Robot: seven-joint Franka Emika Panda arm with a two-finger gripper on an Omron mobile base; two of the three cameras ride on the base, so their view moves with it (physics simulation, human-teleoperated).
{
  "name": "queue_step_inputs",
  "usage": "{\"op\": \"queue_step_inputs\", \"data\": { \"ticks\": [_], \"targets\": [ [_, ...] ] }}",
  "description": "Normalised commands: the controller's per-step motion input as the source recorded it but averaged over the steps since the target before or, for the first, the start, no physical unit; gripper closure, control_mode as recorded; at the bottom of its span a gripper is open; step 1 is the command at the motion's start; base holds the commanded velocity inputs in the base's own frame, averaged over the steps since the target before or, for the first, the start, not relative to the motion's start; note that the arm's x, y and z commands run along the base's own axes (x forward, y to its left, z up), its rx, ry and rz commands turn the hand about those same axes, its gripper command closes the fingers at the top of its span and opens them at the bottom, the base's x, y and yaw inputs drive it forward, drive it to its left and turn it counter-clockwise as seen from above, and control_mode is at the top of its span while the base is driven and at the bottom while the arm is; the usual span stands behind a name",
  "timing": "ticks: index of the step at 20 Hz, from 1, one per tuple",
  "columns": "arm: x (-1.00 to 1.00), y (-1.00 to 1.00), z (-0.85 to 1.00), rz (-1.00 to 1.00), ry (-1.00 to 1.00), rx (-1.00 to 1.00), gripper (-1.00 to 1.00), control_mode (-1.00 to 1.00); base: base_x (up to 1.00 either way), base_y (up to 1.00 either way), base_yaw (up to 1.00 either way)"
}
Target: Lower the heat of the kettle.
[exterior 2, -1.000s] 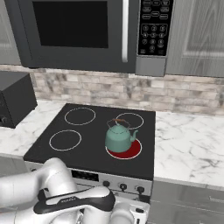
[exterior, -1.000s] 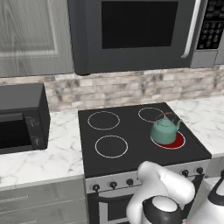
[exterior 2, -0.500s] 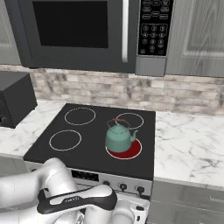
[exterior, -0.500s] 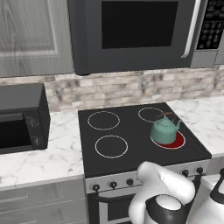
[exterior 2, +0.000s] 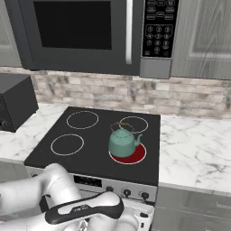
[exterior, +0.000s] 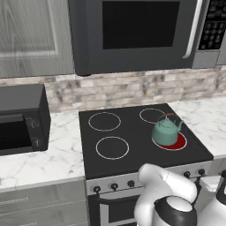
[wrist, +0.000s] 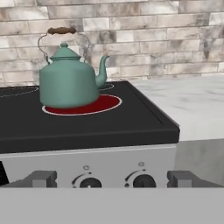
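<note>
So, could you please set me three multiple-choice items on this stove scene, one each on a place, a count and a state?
1. Where does the kettle stand?
A. on the stove's front right burner
B. on the marble counter
C. on the back left burner

2. How many burner rings does the stove show, counting the red one?
A. two
B. four
C. six

3. What state is the burner under the kettle in?
A. dark like the others
B. glowing red
C. covered by a pan

Key: 1 A, both base views show it front right; 2 B, three white rings plus the red one; 3 B, a red disc shows around the kettle's base.
</note>
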Motion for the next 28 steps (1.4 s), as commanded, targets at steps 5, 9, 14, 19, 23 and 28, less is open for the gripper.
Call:
{"op": "queue_step_inputs", "data": {
  "ticks": [5,9,14,19,23,28],
  "targets": [
    [0.00,-0.23,-0.21,0.02,-0.09,0.00,-1.00,-1.00,0.00,0.00,0.00],
    [0.00,-0.37,-0.19,0.06,-0.07,0.00,-1.00,-1.00,0.00,0.00,0.00],
    [0.00,-0.27,-0.22,0.08,-0.06,0.00,-1.00,-1.00,0.00,0.00,0.00],
    [0.00,-0.13,-0.24,0.09,-0.04,-0.02,-1.00,-1.00,0.00,0.00,0.00],
    [0.00,0.01,0.00,0.01,0.00,0.00,-1.00,-1.00,0.00,0.00,0.00],
    [0.01,0.12,-0.03,0.00,0.00,0.00,-1.00,-1.00,0.00,0.00,0.00]
  ]
}}
